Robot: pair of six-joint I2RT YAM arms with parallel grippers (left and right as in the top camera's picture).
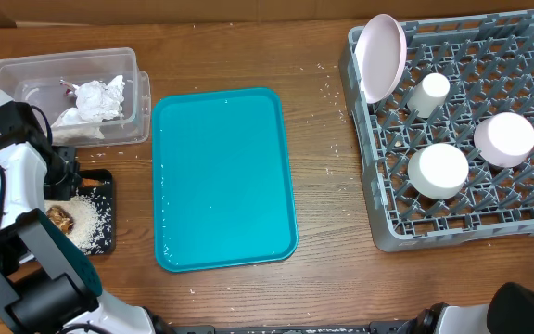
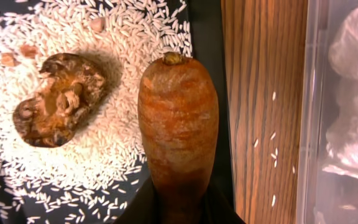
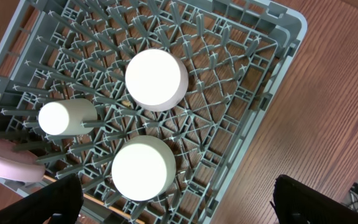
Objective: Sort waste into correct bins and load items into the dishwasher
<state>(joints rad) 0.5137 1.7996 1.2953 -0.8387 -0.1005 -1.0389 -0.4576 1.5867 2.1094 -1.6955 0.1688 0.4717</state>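
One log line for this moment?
left gripper: shut on carrot stick, over black tray | tray holds: rice, brown scrap | right gripper: open, above dish rack

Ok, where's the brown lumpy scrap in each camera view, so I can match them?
Overhead: brown lumpy scrap far left, on the black tray among the rice.
Left wrist: the scrap left of centre, among the rice, left of the carrot stick.
Right wrist: not in it; this view shows the dish rack.
Shared landmark, overhead and left wrist: the rice-strewn black tray.

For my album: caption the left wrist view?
Carrot in the gripper, over a black tray of rice and a brown scrap.
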